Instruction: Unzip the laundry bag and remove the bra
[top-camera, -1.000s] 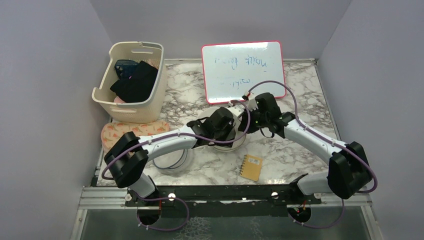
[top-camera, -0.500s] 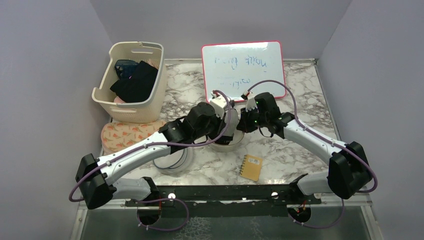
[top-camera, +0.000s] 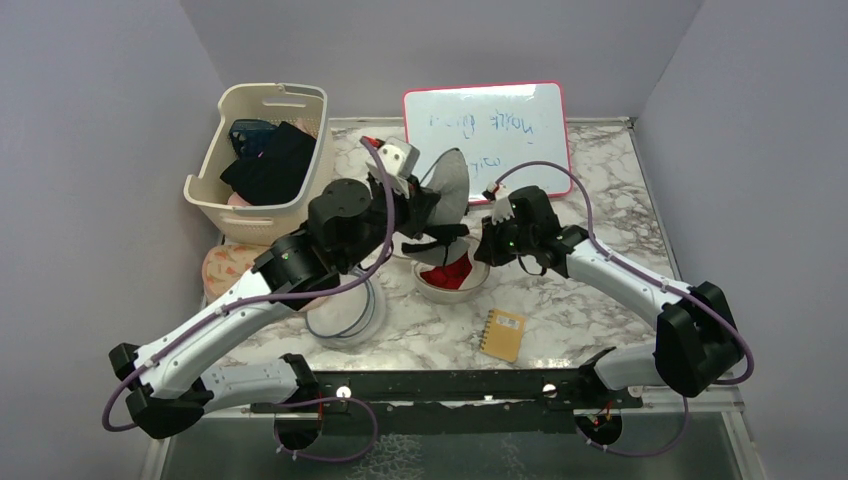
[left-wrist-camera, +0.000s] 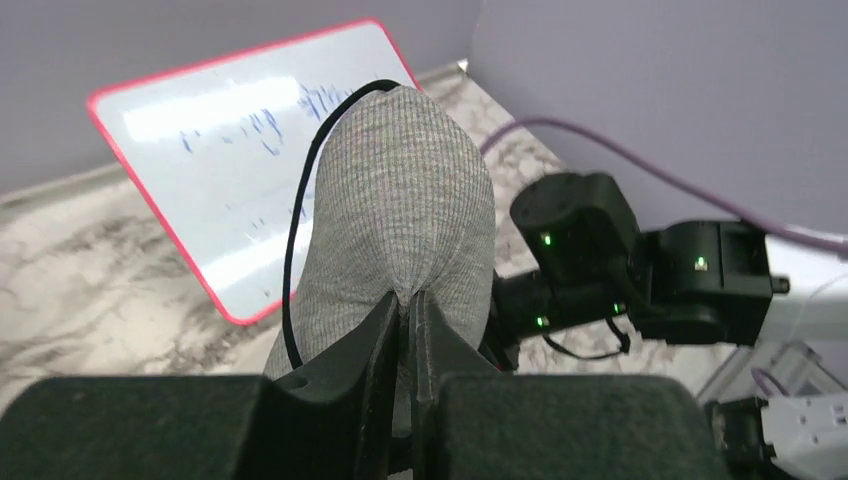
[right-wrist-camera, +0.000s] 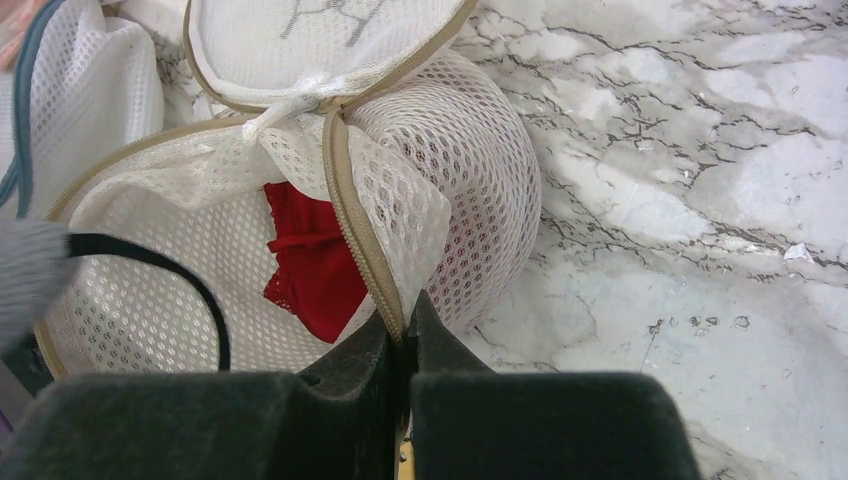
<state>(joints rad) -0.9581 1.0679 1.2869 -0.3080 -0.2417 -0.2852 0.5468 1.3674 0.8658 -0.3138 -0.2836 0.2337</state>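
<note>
The laundry bag (top-camera: 478, 281) stands open mid-table, its white mesh wall (right-wrist-camera: 470, 150) and tan zipper edge showing, its lid (right-wrist-camera: 320, 40) folded back. A red garment (right-wrist-camera: 312, 270) lies inside. My right gripper (right-wrist-camera: 405, 325) is shut on the bag's zipper edge at its right side (top-camera: 487, 250). My left gripper (left-wrist-camera: 408, 300) is shut on a grey ribbed bra (left-wrist-camera: 400, 200) with a black strap (right-wrist-camera: 150, 262), held up above and behind the bag (top-camera: 448, 185). The strap still trails down into the bag.
A cream basket (top-camera: 260, 215) of dark clothes stands back left. A red-framed whiteboard (top-camera: 487, 140) leans at the back. A clear disc with a blue rim (top-camera: 345, 320) and a patterned pad (top-camera: 250, 268) lie left of the bag. A tan notebook (top-camera: 502, 333) lies in front.
My left gripper has risen from the bag and moved back and left, lifting the grey bra up out of it. The right gripper has stayed on the bag's edge.
</note>
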